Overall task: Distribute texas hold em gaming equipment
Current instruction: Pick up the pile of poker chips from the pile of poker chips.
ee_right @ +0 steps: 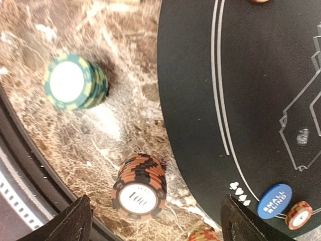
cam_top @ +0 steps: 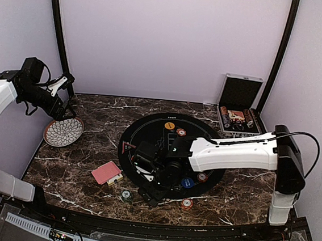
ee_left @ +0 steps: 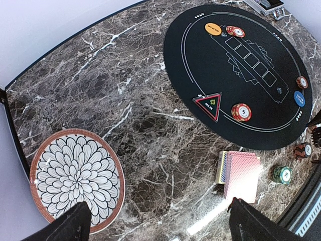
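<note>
1. Dark brown marble tabletop (cam_top: 93,111) with white veins and plain lavender walls behind. A round black poker mat (cam_top: 143,130) sits mid-table.
2. Left gripper (ee_left: 159,203): jaws spread wide, nothing between them. It hangs high over the left side of the table, well clear of the mat. In its wrist view the patterned plate (ee_left: 35,170) lies under one finger.
3. Right gripper (ee_right: 155,201): jaws also wide, low over the mat's near rim. In my wrist view an orange-and-black chip stack (ee_right: 139,188) marked 100 sits between the fingers (ee_right: 75,221), with a gap on each side, so there is no grip.
4. That stack stands on bare marble just off the mat. The green chip stack (ee_right: 72,83) is also on marble, to its left in the top view and apart from it.
5. Red-backed cards (ee_left: 242,173): a small face-down pile on marble, just off the mat's near-left rim and near the green chip stack.
6. On the mat:
   - Far rim: an orange button (ee_left: 212,29) with a red chip (ee_left: 234,31) just beside it.
   - Left side: a triangular marker (ee_left: 210,104) with a red stack marked 5 (ee_left: 241,111) next to it.
   - Near right: a blue small-blind button (ee_right: 274,201) with a red-and-cream chip (ee_right: 299,215) right beside it.
7. Silver case (cam_top: 239,108): far right corner, lid upright. The contents are too small for me to sort.
</note>
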Tool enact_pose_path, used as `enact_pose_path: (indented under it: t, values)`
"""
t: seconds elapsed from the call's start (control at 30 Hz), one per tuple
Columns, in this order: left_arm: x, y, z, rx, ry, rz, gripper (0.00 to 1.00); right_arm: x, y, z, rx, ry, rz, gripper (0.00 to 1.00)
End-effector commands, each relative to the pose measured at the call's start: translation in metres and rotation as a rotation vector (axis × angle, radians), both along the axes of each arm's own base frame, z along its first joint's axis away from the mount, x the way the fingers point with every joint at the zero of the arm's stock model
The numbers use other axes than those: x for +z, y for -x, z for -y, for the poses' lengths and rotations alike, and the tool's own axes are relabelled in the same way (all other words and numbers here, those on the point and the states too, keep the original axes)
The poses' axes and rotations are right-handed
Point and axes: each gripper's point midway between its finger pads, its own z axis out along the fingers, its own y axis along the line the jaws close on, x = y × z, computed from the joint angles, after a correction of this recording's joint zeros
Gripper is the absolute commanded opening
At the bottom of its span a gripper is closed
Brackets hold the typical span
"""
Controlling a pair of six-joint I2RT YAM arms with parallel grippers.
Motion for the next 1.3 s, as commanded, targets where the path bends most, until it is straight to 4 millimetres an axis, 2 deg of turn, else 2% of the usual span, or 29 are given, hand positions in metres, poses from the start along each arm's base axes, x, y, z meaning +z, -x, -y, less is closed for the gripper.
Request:
enact_pose_path:
  t: [0.0,0.3,0.73,1.27]
  values:
    - [0.006,0.009,0.001,-0.013,-0.001,0.003,0.99,0.002,0.005,-0.012,0.041,-0.019,-0.016,0.90]
    - [0.007,0.009,0.001,-0.013,-0.007,0.007,0.99,-0.014,0.007,-0.021,0.057,-0.004,-0.040,0.88]
    - [0.006,0.010,0.001,-0.014,-0.007,0.007,0.99,-0.028,0.005,-0.014,0.042,0.030,-0.028,0.83]
    - [0.007,0.009,0.000,-0.013,-0.012,0.008,0.99,-0.039,0.008,-0.012,0.048,0.045,-0.045,0.69]
